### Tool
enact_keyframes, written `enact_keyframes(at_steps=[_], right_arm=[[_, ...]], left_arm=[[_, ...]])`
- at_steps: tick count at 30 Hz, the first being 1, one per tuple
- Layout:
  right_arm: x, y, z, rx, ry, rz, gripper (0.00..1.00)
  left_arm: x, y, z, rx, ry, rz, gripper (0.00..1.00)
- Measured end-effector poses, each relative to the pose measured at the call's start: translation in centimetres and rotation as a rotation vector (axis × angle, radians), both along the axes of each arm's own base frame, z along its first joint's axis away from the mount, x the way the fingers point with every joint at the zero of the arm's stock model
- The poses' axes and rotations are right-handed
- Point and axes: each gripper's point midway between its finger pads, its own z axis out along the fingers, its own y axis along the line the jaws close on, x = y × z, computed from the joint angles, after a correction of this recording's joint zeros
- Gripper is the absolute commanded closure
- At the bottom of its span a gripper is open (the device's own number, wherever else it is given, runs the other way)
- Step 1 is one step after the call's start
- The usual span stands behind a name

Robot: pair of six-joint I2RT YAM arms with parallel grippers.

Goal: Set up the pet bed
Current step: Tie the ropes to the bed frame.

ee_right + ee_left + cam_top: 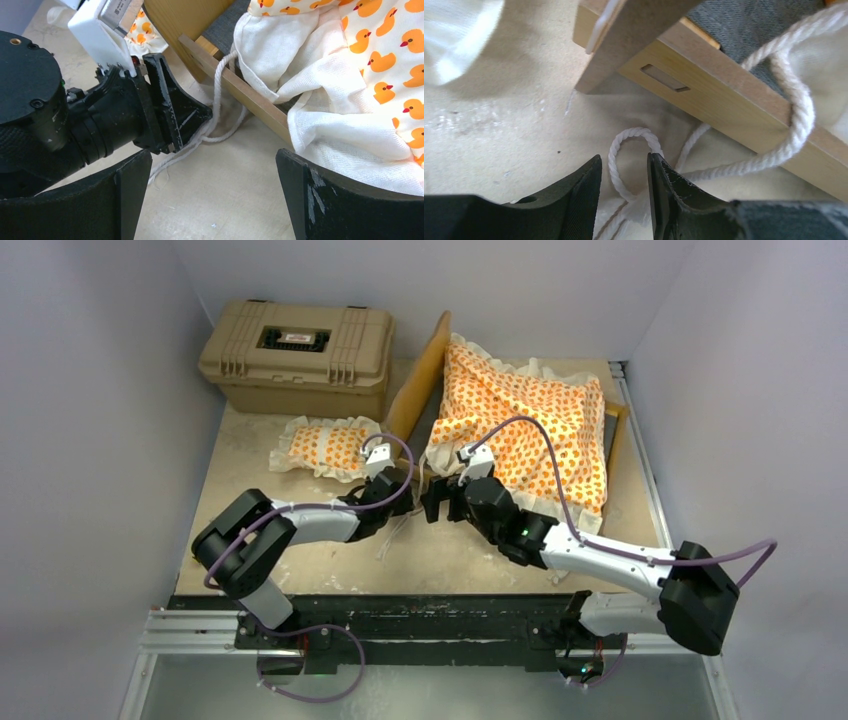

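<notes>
The light-wood bed frame stands at the back, with its headboard [420,380] on edge. The orange duck-print mattress cushion [530,420] lies crumpled across the frame, its white ruffle hanging over the side rail [245,95]. The small matching pillow [325,447] lies on the table left of the headboard. A white rope [804,105] runs from the cushion over the rail to the table. My left gripper [624,160] is low by the rail, its jaws slightly apart with a loop of the rope between them. My right gripper [212,160] is wide open and empty, just right of the left one.
A tan plastic hard case [295,355] stands at the back left, behind the pillow. The grey base [749,25] of the frame shows under the cushion. The two grippers are close together [420,502] at the frame's near corner. Grey walls close in both sides.
</notes>
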Motion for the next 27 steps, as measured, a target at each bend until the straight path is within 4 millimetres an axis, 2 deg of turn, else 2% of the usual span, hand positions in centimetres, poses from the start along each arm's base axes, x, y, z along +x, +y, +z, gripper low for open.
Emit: enact_keyframes(at_steps=[8,15,18,21,23,27], right_arm=[[-0.1,-0.2,-0.3,-0.005,0.003,-0.002,0.01],[-0.1,-0.3,0.1,0.005,-0.004,-0.004,0.01],[-0.2,-0.5,0.3,0.012,-0.008,-0.004,0.01],[-0.4,-0.8,0.0,0.008,-0.005,-0.008,0.01],[-0.4,-1.0,-0.3,0.004,-0.002,-0.015,0.01],[-0.3,-1.5,-0.5,-0.002,0.002,-0.045,0.01]], left_arm=[[-0.6,-1.9,0.1,-0.06,0.014,-0.038,0.61],[-0.8,-1.3,0.2,-0.026,0.021,-0.028,0.62],[-0.9,-0.8,1.7,-0.023,-0.01,-0.031,0.63],[-0.8,-0.4,4.4,-0.041,-0.071,-0.035,0.76],[-0.7,-0.5,5.8,-0.052,-0.103,-0.045,0.78],[-1.4,-1.2,5.7,-0.023,-0.107,-0.088,0.76]])
